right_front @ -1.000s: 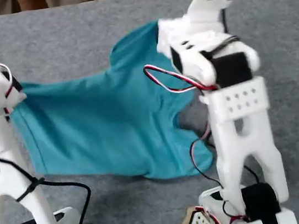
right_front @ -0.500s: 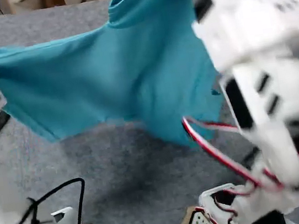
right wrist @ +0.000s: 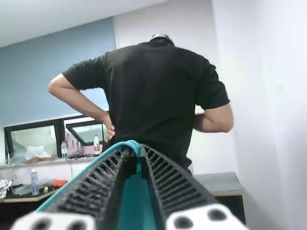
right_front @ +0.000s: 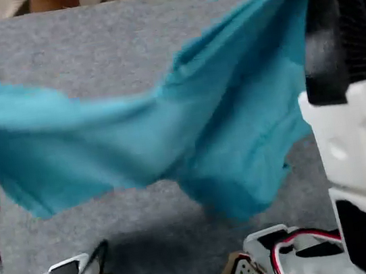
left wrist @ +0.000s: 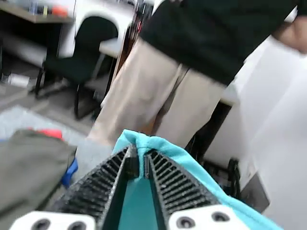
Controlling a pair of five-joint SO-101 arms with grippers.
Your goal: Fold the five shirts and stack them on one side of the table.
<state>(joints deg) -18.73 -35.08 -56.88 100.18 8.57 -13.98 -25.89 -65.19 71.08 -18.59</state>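
Teal shirt [right_front: 222, 124] held up off the table by two grippers.
The left gripper [left wrist: 139, 155] and right gripper [right wrist: 135, 151] each pinch a fold of its edge between nearly closed fingers; the cloth hangs stretched between them above the grey table [right_front: 89, 48].

In the high view we see the teal shirt [right_front: 202, 127] blurred at the left, its ends cut by the left edge and the upper right corner, where an arm [right_front: 360, 132] hides it.
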